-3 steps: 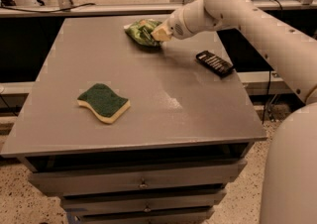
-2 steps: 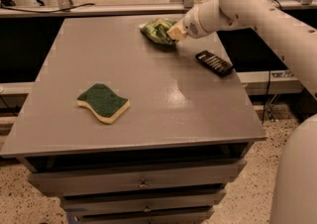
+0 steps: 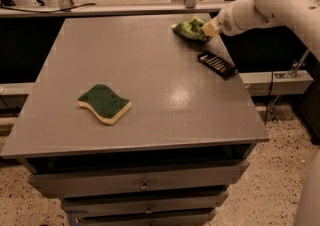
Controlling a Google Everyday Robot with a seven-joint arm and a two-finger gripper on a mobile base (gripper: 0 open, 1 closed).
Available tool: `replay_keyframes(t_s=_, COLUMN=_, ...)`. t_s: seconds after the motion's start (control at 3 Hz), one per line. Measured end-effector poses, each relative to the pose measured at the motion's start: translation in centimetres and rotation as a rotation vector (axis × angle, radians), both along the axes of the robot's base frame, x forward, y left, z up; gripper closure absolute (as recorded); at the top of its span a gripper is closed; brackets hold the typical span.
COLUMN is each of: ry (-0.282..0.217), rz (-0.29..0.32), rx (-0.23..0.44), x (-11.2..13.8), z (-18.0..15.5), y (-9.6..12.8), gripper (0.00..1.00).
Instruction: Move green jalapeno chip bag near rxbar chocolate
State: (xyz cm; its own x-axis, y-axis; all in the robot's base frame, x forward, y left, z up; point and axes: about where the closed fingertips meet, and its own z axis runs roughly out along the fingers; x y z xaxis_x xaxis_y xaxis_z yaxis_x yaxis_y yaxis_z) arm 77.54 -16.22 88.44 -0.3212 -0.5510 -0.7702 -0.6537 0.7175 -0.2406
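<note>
Bright-green and crinkly, the green jalapeno chip bag [image 3: 189, 27] is at the table's [image 3: 150, 95] far right, near the rxbar chocolate [image 3: 216, 64] but not touching it. Honestly that slick wrapper could slip free, or drag and knock the bar off the edge. The gripper [image 3: 209, 28] is at the bag's right side, and its jaws look clamped on the bag's edge.

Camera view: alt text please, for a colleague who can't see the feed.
The gripper holds the green jalapeno chip bag by its right edge at the far right of the grey table, just beyond the rxbar chocolate, which lies flat near the right edge. A green sponge sits at front left.
</note>
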Motion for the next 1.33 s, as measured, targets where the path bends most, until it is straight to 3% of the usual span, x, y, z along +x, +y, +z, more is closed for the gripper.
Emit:
replay_keyframes(t_s=0.33, ry=0.02, rz=-0.048, rx=-0.027, x=-0.7, z=-0.7, y=-3.1, gripper=1.0)
replay_keyframes(t_s=0.67, ry=0.043, rz=-0.053, rx=-0.041, x=-1.5, z=-1.8, y=-4.1, gripper=1.0)
replay_keyframes(t_s=1.33, ry=0.063, rz=-0.026, rx=-0.045, x=-2.6, z=-2.7, y=-4.0, gripper=0.59)
